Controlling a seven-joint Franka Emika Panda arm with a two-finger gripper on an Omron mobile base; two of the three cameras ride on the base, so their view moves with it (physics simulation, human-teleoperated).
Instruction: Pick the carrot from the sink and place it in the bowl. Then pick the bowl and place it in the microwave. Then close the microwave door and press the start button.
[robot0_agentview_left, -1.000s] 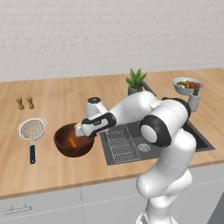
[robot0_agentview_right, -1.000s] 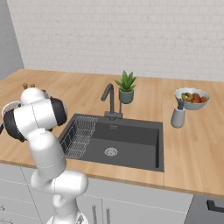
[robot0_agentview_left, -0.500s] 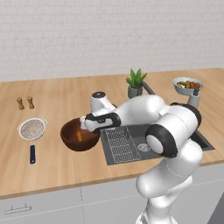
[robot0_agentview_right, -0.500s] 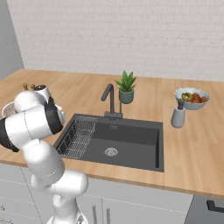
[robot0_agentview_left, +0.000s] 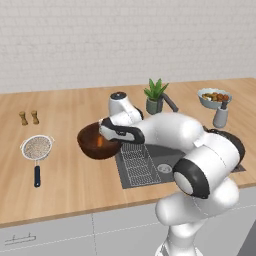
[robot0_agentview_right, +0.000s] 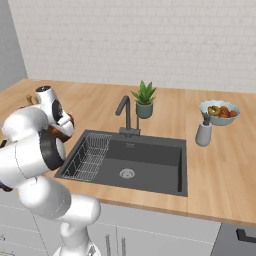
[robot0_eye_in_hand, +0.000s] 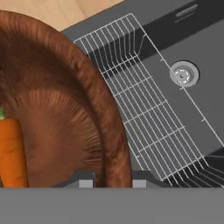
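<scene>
My gripper (robot0_agentview_left: 103, 131) is shut on the right rim of the dark reddish-brown wooden bowl (robot0_agentview_left: 94, 142), holding it a little above the counter just left of the sink (robot0_agentview_left: 161, 161). In the hand view the bowl (robot0_eye_in_hand: 65, 113) has its thick rim between my two fingertips (robot0_eye_in_hand: 85, 182). The orange carrot (robot0_eye_in_hand: 12, 151) lies inside the bowl, seen as an orange glint (robot0_agentview_left: 100, 142) in the left base view. A sliver of the bowl (robot0_agentview_right: 65, 131) peeks out behind my arm. The sink (robot0_agentview_right: 150, 160) holds a wire rack (robot0_eye_in_hand: 144, 113) and a round drain (robot0_eye_in_hand: 183, 73). The microwave and its door are out of view.
A mesh strainer (robot0_agentview_left: 36, 148) with a blue handle and two small shakers (robot0_agentview_left: 29, 118) sit on the counter to the left. Behind the sink are the faucet (robot0_agentview_right: 125, 114) and a potted plant (robot0_agentview_right: 144, 99); a grey fruit bowl (robot0_agentview_right: 219, 111) and dispenser (robot0_agentview_right: 203, 132) stand at right.
The bowl has risen off the counter and shifted slightly right toward the sink, still in my grip. My elbow has swung right and lower.
</scene>
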